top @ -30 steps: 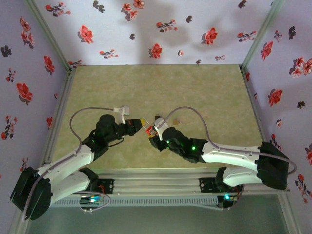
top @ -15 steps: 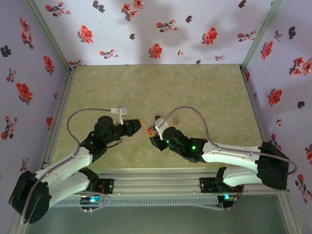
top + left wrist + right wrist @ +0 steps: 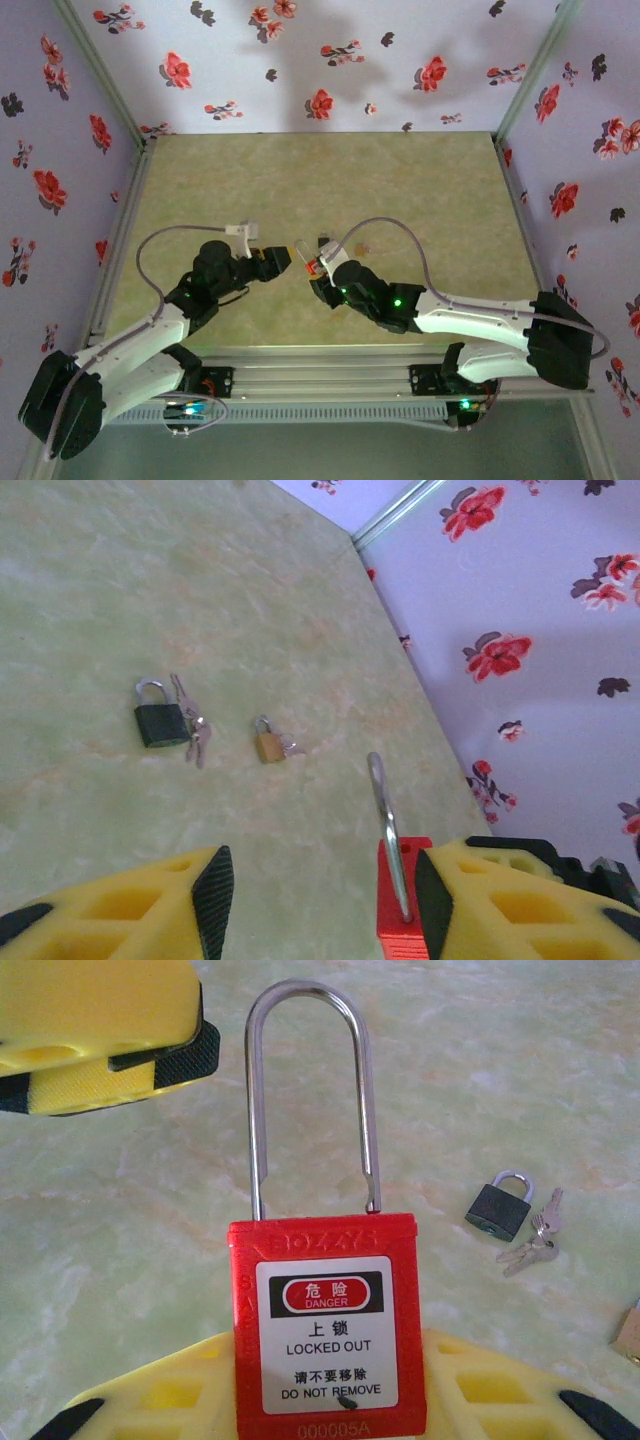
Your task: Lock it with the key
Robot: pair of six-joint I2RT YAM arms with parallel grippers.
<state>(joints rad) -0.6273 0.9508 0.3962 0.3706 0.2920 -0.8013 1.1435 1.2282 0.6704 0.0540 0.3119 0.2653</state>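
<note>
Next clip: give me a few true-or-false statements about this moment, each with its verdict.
1. The right gripper holds the red padlock by its body. True.
2. The left gripper is shut. False: its fingers stand wide apart.
3. A black padlock lies on the table with keys beside it. True.
4. The brass padlock hangs from the red padlock. False: it lies on the table near the black padlock.
</note>
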